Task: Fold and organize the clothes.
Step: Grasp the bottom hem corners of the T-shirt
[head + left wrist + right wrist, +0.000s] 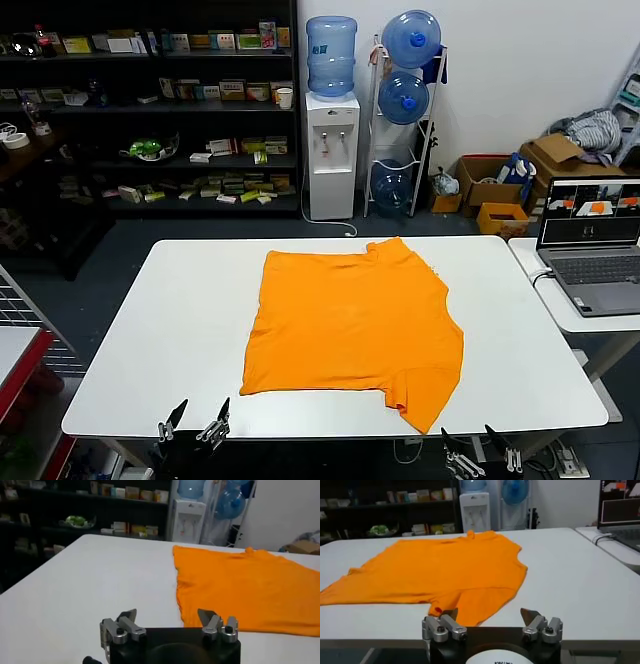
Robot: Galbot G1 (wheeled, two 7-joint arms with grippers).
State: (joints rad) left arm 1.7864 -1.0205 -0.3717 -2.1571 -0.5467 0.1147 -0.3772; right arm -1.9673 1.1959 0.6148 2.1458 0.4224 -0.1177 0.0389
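Note:
An orange T-shirt [350, 320] lies spread on the white table [170, 330], one sleeve folded over near the front right. The shirt [250, 587] also fills the right part of the left wrist view, and the shirt [440, 572] shows in the right wrist view. My left gripper [193, 422] hangs at the table's front edge, left of the shirt, open and empty. The left gripper [167, 616] has its jaws wide apart. My right gripper [478, 440] sits below the front edge, right of the sleeve, open; that right gripper [490, 614] holds nothing.
A laptop [592, 240] stands on a side table at the right. Behind the table are a water dispenser [331, 125], a rack of water bottles [405, 110], dark shelves [150, 110] and cardboard boxes [500, 190].

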